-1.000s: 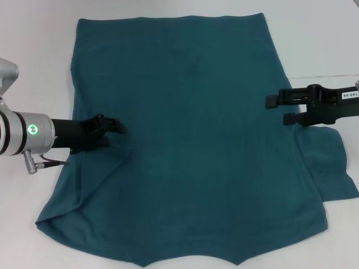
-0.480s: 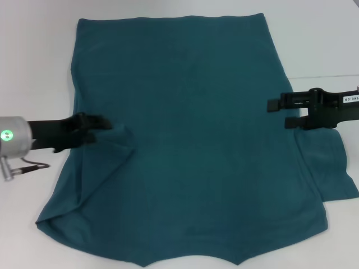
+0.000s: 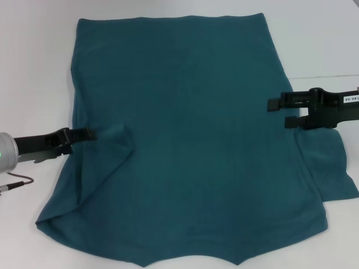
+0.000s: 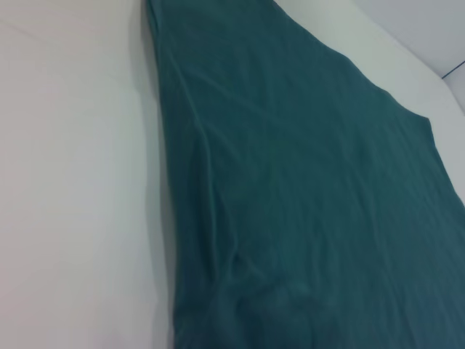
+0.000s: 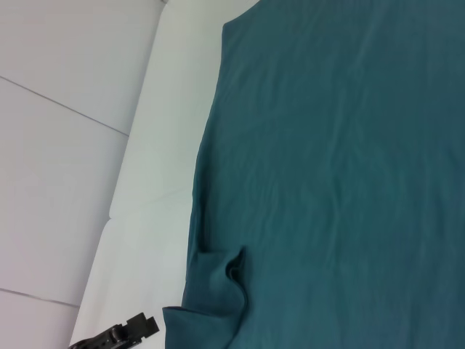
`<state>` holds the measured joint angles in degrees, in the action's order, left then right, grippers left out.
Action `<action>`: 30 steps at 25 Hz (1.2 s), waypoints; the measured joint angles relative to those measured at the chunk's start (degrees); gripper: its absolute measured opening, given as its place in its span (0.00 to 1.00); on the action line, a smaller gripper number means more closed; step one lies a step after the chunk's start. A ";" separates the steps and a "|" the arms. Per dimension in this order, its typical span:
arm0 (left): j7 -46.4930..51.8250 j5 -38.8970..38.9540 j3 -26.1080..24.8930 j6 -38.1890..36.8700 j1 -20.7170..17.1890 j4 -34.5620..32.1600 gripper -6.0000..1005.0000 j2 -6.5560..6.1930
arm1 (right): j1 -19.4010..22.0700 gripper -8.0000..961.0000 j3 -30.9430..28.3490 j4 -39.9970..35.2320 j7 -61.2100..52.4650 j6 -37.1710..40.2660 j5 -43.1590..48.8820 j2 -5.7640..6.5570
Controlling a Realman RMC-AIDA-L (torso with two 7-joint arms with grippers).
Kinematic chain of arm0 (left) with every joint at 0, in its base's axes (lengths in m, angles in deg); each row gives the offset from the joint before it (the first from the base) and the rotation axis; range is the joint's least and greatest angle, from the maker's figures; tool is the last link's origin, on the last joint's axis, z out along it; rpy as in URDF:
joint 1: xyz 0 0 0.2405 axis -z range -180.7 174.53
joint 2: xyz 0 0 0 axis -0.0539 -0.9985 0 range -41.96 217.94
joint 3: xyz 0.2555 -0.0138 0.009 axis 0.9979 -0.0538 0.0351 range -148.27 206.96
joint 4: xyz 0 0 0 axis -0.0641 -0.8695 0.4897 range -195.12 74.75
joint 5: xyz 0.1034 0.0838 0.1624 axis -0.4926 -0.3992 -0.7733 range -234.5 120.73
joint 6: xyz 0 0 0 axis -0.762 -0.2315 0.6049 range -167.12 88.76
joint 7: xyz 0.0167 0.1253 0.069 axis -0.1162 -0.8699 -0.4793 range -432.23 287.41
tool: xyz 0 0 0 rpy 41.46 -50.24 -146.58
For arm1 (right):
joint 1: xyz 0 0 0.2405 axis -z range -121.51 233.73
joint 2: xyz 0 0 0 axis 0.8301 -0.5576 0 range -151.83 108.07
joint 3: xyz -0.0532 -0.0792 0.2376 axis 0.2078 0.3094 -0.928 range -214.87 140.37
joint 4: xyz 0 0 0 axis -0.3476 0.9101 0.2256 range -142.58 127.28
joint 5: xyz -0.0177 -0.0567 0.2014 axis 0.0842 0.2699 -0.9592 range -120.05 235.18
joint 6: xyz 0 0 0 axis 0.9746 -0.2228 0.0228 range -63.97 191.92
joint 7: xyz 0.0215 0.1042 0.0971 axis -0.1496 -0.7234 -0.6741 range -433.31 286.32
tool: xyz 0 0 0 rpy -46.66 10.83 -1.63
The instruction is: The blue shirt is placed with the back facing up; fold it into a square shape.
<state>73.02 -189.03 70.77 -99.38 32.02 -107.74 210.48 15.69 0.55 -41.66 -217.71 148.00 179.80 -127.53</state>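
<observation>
Shirt fabric covers most of the white table (image 3: 33, 67): we see the blue shirt (image 3: 190, 140) lying flat, one sleeve folded in on the left. The left gripper (image 3: 90, 134) is at the shirt's left edge; its jaws are partly open. The right gripper (image 3: 280, 112) hovers above the right edge, jaws apart, holding nothing.

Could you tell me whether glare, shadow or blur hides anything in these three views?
Head view: even light, no glare, blue shirt sharp, faint shadow under the left claw. Left wrist view: near fabric soft, folds smeared. Right wrist view: mild softness, wrinkles readable.
</observation>
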 joint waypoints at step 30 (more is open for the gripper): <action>-5.66 7.52 -12.29 -30.66 -6.28 -2.06 0.90 -1.40 | 1.98 0.96 -0.30 -0.67 4.75 0.26 0.02 0.26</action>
<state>67.36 -181.51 58.48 -130.04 25.74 -109.80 209.08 17.67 0.25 -42.33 -212.97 148.26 179.82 -127.27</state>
